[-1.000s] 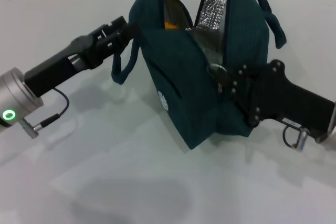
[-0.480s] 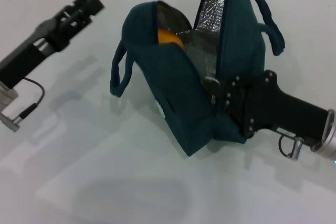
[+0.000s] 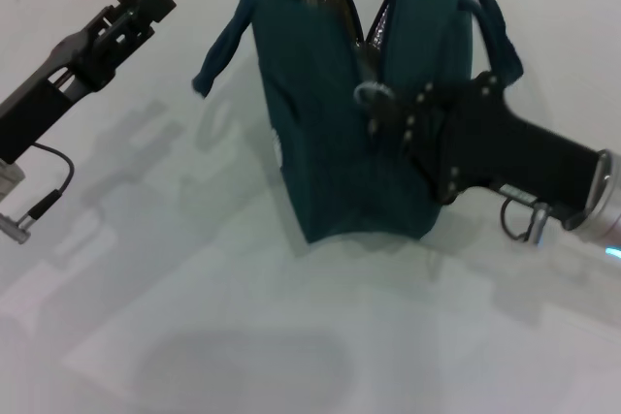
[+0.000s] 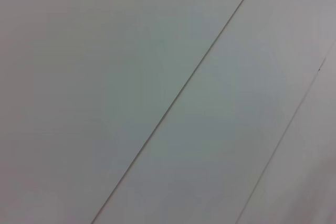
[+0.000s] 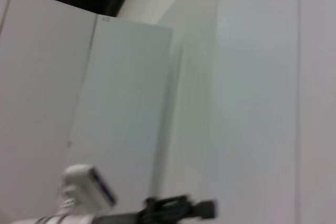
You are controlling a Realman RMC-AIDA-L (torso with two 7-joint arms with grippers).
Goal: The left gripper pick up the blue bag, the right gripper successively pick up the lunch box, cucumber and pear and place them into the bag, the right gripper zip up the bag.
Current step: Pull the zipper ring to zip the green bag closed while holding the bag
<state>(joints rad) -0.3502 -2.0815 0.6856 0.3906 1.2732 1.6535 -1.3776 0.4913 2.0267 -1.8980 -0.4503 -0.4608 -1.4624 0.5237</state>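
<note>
The right gripper [image 3: 388, 115] has its black jaws pressed against the front of the blue bag [image 3: 340, 143], right at the metal ring zipper pull [image 3: 370, 94]; whether they pinch the ring or only lie beside it cannot be told, as the fingertips merge with the dark fabric. Behind the jaws runs a flat black bracket studded with small screws, then a thick black forearm ending in a silver cuff at the frame edge.

The bag stands upright on the white tabletop [image 3: 243, 336], a tall soft fabric pouch in dark teal. Its zipper gap above the jaws is narrow, showing a sliver of crinkled silver foil lining and a hint of something orange inside. One loop handle [image 3: 215, 50] hangs out on the side away from the jaws; the other arches over the bag's top just above the right arm. A small white round logo sits low on the bag's side.

The left gripper [image 3: 147, 2] is well apart from the bag, held above the smooth tabletop with nothing between its jaws, which are wide open. Its slim black arm trails a thin cable.

The left wrist view shows only pale panels with thin seams.
</note>
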